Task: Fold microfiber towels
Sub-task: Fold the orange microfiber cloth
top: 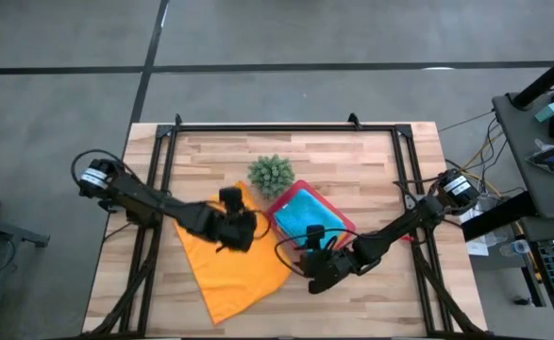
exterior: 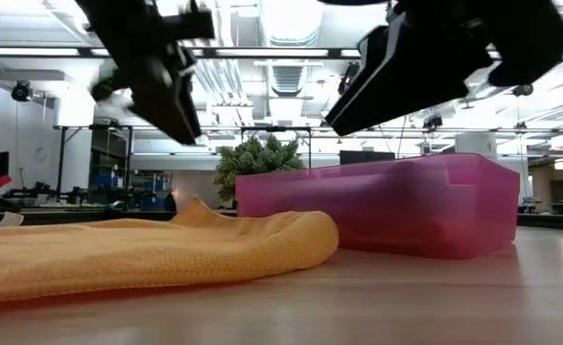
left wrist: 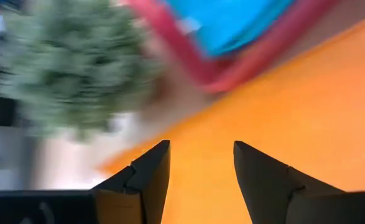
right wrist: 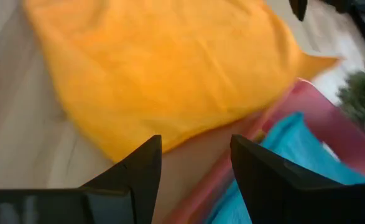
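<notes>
The orange towel (top: 229,260) is spread flat on the table (top: 371,151), with bare wood below it. The left gripper (top: 242,229) is held open above its top edge. The blue towel (top: 303,215) is kept inside the pink tray (top: 281,200). The right gripper (top: 316,276) is held open by the tray's near edge.
</notes>
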Controlling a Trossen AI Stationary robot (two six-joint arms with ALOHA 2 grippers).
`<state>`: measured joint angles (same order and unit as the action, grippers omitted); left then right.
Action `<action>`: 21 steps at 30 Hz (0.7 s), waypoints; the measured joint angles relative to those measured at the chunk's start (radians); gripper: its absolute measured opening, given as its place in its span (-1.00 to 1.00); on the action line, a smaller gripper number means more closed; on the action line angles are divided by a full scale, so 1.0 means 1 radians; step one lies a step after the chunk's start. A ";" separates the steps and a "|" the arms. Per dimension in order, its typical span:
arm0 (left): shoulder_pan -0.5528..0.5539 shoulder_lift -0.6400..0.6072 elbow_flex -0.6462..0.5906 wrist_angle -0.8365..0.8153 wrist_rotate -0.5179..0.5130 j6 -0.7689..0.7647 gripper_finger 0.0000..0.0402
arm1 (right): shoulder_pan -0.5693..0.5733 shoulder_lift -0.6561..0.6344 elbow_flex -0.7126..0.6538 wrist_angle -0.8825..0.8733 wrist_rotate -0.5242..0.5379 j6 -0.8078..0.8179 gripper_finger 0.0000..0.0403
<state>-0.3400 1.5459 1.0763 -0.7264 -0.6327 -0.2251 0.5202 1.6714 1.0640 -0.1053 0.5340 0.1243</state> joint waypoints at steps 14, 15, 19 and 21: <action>-0.418 0.006 0.055 0.193 0.330 -0.904 -0.19 | 0.001 0.000 0.105 -0.044 -0.255 -0.126 -0.10; -0.440 0.014 0.055 0.213 0.328 -0.954 -0.19 | 0.001 0.000 0.114 -0.051 -0.256 -0.126 -0.10; -0.509 0.073 0.053 0.307 0.282 -1.077 -0.21 | 0.001 0.000 0.138 -0.054 -0.257 -0.126 -0.14; -0.518 0.114 0.061 0.336 0.299 -1.119 -0.24 | 0.001 0.000 0.143 -0.054 -0.257 -0.126 -0.16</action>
<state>-0.8579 1.6598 1.1375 -0.3909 -0.3333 -1.3439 0.5209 1.6714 1.2069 -0.1593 0.2771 -0.0016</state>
